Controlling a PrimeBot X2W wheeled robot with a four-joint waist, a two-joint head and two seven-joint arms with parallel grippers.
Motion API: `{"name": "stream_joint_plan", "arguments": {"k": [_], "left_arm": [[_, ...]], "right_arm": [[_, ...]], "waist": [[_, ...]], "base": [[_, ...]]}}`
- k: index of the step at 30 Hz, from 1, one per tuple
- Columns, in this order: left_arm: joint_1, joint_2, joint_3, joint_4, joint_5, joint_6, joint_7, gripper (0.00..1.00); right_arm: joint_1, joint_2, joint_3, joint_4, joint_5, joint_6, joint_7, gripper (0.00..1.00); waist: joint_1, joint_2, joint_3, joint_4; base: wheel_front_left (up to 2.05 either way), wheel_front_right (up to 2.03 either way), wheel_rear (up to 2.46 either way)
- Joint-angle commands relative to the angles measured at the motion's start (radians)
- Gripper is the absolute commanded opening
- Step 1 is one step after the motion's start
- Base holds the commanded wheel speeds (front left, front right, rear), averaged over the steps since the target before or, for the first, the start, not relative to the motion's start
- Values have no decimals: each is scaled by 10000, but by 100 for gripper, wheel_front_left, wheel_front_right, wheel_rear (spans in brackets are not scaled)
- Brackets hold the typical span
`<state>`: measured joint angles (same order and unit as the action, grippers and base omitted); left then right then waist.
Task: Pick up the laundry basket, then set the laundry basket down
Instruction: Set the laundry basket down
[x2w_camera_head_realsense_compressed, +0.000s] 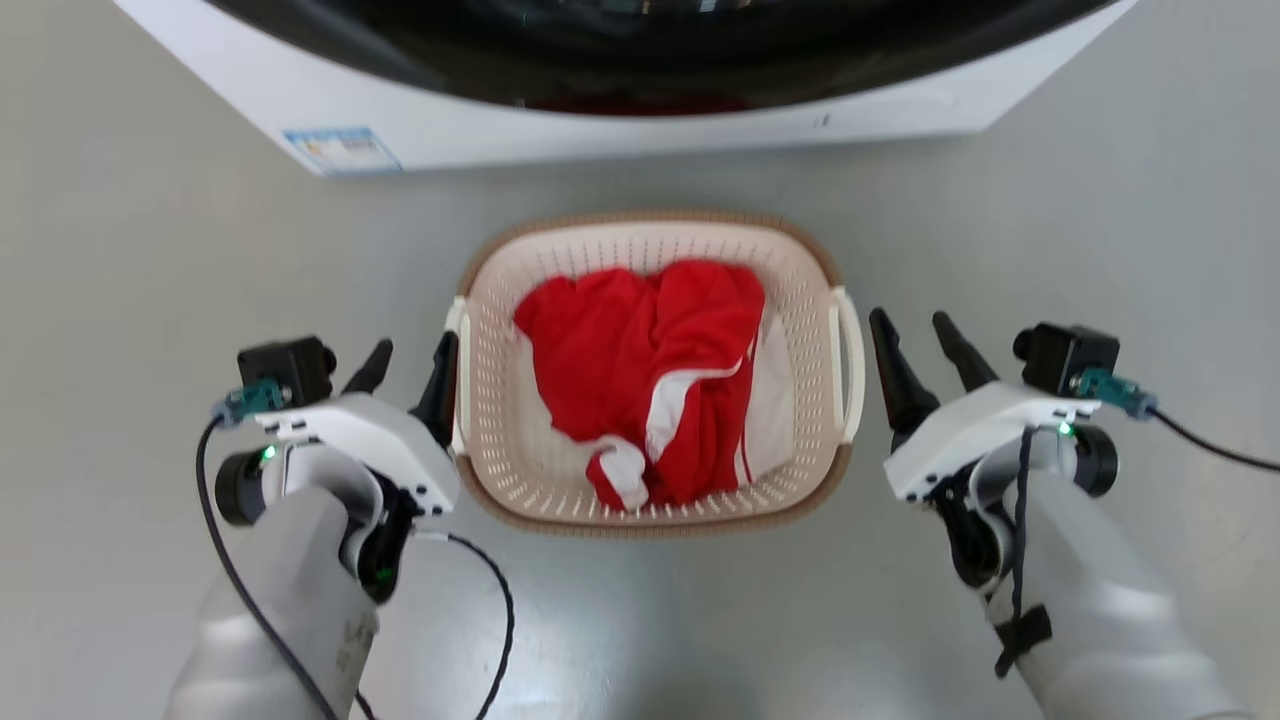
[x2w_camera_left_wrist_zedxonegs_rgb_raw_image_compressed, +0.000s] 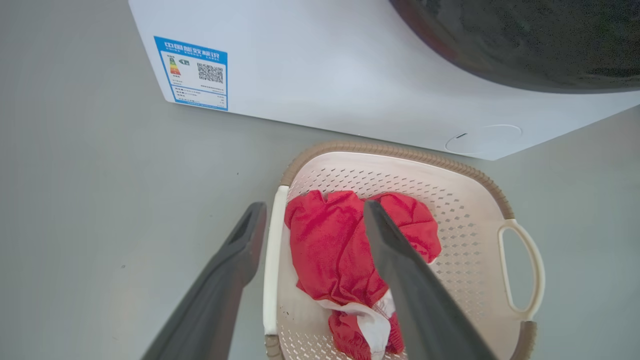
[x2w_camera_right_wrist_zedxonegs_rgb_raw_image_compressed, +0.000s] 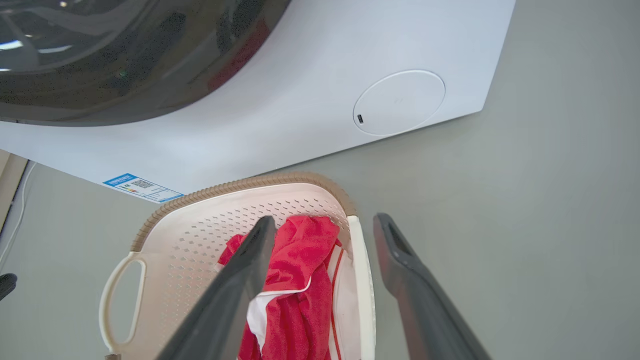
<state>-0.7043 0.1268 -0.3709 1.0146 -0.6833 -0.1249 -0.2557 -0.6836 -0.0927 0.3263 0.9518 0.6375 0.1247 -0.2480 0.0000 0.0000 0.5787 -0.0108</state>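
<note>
Grey, smooth floor carries the laundry basket, which stands upright just in front of a white washer with a dark door. A blue-edged label sits on the washer's lower front corner. A red and white garment lies inside the basket. Left gripper: fingers spread, inner finger at the basket's left handle. Right gripper: fingers spread, just beside the right handle, apart from it.
</note>
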Motion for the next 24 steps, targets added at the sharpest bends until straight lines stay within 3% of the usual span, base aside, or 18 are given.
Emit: {"name": "stream_joint_plan", "arguments": {"k": [1,13,24], "left_arm": [[445,310,352,-290,128,-58,-61,100],[2698,169,1164,-2281,987,-58,-61,100],[3922,-44,1660,-3513,1829,-58,-61,100]], "right_arm": [[558,114,137,-358,-166,60,-137,100],[2346,-90,88,-1610,-769,60,-137,100],[3563,-250,-518,-2677,-1335,60,-137,100]], "waist": [[0,0,-1008,-96],[0,0,-3337,-120],[0,0,-4559,108]], "base": [[0,0,0],[0,0,0],[0,0,0]]}}
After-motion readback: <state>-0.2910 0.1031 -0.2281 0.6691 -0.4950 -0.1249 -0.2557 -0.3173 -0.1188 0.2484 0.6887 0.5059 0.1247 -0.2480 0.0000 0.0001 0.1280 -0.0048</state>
